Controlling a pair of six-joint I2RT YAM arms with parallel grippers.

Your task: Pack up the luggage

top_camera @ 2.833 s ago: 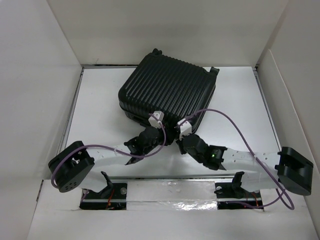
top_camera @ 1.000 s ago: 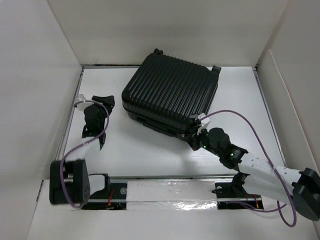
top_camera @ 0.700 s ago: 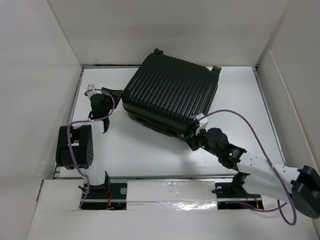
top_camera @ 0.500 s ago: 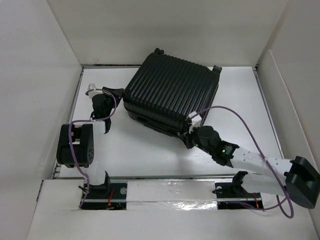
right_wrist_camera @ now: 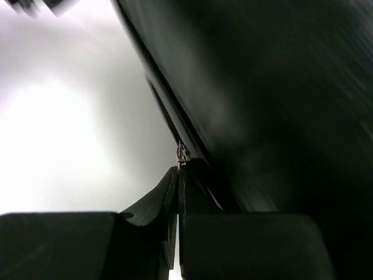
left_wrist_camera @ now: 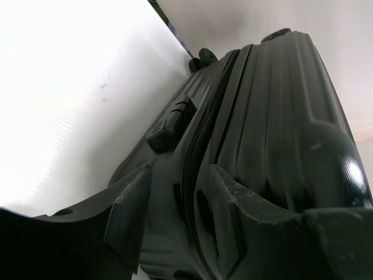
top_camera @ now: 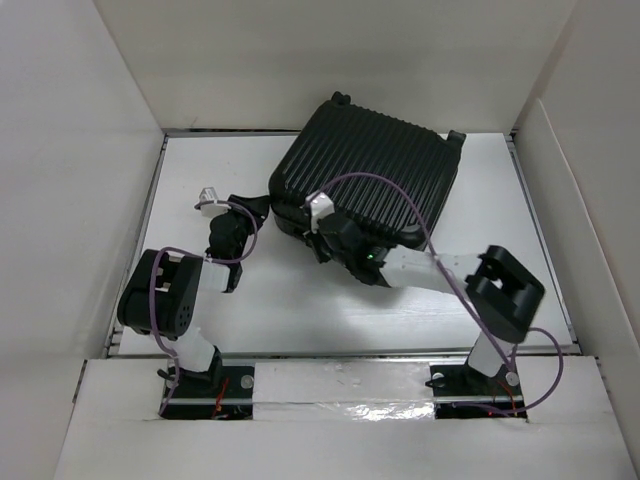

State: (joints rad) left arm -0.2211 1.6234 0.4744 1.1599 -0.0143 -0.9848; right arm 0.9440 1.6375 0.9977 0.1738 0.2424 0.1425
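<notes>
With the luggage lying closed at the far middle of the table, packing seems nearly done, only zipping left: the right gripper pinches what looks like the zipper pull in its jaws, and the left gripper hovers with jaws spread at the shell's side.

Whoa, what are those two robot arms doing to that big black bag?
Both arms are busy with the black ribbed hard-shell suitcase, which lies closed on the white table. The right gripper is shut, with its tips right at a small metal zipper tab on the suitcase's seam. It seems to be pinching the tab. The left gripper is open, with one finger on either side of the seam at the suitcase's left side. The suitcase is not opened yet.
</notes>
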